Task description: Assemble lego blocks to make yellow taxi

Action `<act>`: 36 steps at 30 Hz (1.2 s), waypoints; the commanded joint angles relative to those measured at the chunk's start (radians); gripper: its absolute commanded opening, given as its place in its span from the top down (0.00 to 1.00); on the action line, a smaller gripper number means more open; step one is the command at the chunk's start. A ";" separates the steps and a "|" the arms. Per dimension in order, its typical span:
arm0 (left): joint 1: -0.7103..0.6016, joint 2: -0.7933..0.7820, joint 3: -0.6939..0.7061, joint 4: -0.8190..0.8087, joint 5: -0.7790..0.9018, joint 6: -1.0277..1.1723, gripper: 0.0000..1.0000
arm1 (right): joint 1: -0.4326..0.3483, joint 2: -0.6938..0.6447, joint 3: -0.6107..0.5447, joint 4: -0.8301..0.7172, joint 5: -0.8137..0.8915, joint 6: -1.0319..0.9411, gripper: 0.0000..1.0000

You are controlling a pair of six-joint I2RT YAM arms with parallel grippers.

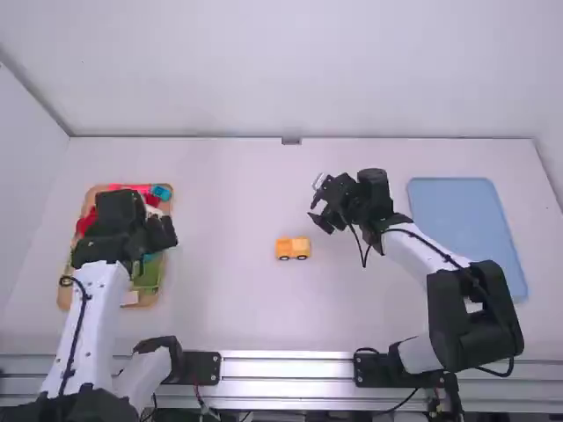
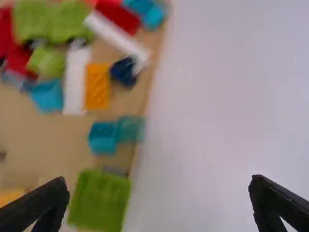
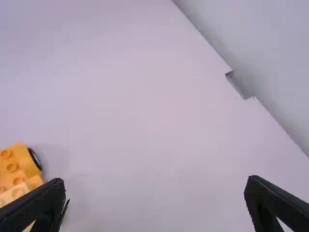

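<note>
On the middle of the table stands an orange-yellow wheeled block piece, its studs and one wheel visible at the lower left of the right wrist view. Beyond it and to its right, my right gripper is open above the table, with nothing between its fingers in its wrist view. My left gripper hangs over the right side of the block tray; its wrist view shows it open and holding nothing. Among the tray's blocks lie an orange one and white bars.
The tray also holds a green block, teal blocks, a dark blue piece and a green wheeled piece. A flat blue tray lies at the right, beside the right arm. A wall borders the table's far edge.
</note>
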 commanded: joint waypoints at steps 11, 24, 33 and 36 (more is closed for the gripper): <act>0.325 0.276 0.253 -0.055 0.241 -0.014 0.03 | 0.000 0.006 -0.003 0.048 -0.001 -0.004 0.01; 0.342 0.590 0.234 0.037 0.110 -0.299 0.01 | 0.001 0.006 -0.003 0.099 -0.002 -0.004 0.01; 0.385 0.633 0.234 0.005 0.066 -0.418 0.01 | 0.001 0.006 -0.003 0.097 -0.002 -0.003 0.01; 0.399 0.633 0.234 -0.014 0.021 -0.420 0.01 | 0.001 0.006 -0.003 0.095 -0.002 -0.003 0.01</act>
